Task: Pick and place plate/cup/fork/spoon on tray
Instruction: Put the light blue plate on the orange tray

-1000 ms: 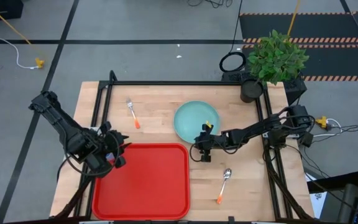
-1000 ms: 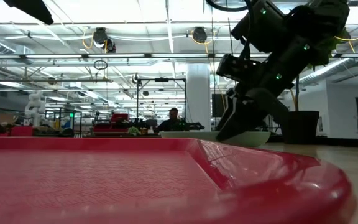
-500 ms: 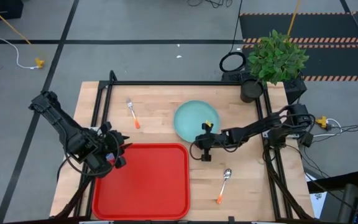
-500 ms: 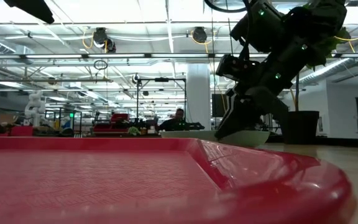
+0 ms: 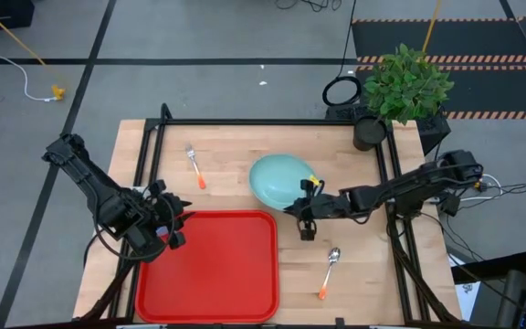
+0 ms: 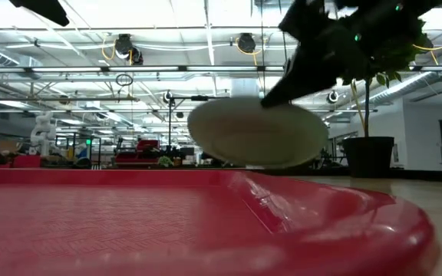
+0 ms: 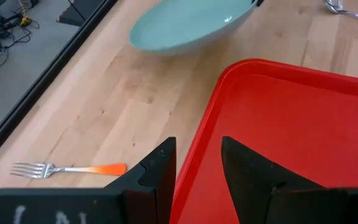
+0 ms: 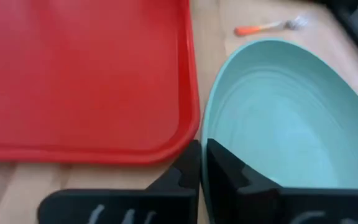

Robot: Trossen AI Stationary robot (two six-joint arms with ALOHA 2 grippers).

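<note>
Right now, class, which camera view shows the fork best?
The left wrist view: the fork lies whole on the wood, tines and orange handle clear. The high view shows it small, the right wrist view only blurred, and the low view not at all.

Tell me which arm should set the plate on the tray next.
The right. Its gripper is already shut on the rim of the plate, lifted clear of the table beside the tray. The left gripper sits open at the tray's edge, holding nothing.

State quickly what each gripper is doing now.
Left gripper: open, empty, at the tray edge.
Right gripper: shut on the plate, lifted.
</note>
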